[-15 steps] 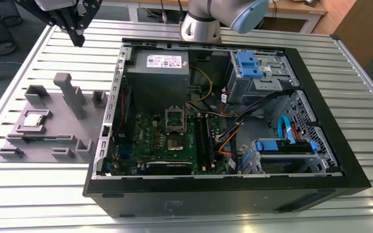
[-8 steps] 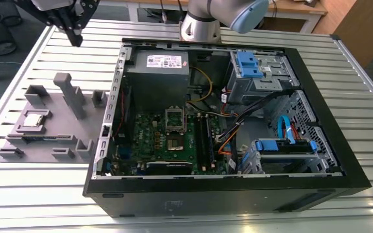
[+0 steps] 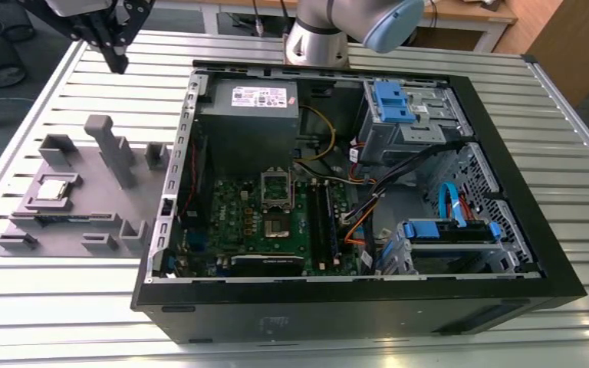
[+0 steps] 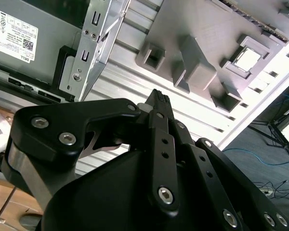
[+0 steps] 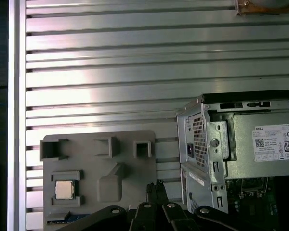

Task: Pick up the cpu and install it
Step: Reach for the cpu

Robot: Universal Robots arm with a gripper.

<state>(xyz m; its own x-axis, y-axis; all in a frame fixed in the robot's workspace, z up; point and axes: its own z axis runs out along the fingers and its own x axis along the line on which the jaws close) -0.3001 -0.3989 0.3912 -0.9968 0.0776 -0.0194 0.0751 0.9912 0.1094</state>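
CPU waits in its fixture pocket, gripper aloft and empty.

The gripper (image 3: 117,63) hangs above the slatted table (image 3: 540,138), well apart from the work, with its fingertips drawn together and nothing between them. The cpu (image 3: 55,188) lies flat, silver lid up, in a square pocket of the grey fixture plate (image 3: 90,205), which is on the exterior view's left of the open computer case (image 3: 499,253). Inside the case, the socket (image 3: 279,224) on the green motherboard (image 3: 235,230) looks uncovered. The chip is probably light, stiff and thin, with a smooth lid and a delicate underside. It is best pinched by two opposite edges and kept level.
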